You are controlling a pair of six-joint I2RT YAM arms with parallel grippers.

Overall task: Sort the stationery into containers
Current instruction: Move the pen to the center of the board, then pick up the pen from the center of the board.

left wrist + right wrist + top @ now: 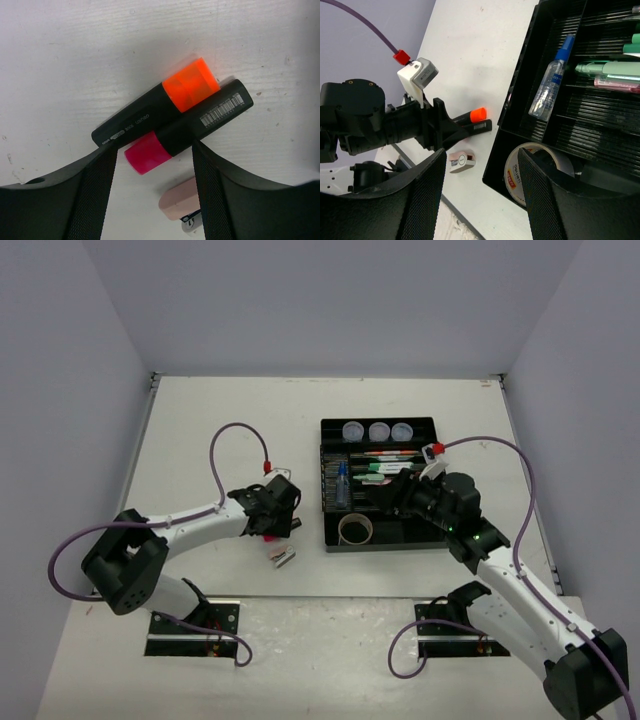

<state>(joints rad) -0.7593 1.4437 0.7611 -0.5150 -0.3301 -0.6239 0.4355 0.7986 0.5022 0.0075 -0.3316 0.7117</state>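
On the worktop (200, 420) a black tray (326, 536) is set. Right claw (482, 165) is held apart over its tape roll (512, 175) corner — left claw (155, 165) is spread astride the pink highlighter (200, 122), which is laid against the orange highlighter (150, 112) left of the tray.

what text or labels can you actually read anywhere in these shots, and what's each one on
No text reads clearly enough to quote.
orange highlighter: white print along the black barrel, too blurred to read.
pink highlighter: barcode on a white sticker, digits too small.
tape roll: red and white label inside the core, too small.
small block: dark mark on its face, unreadable.
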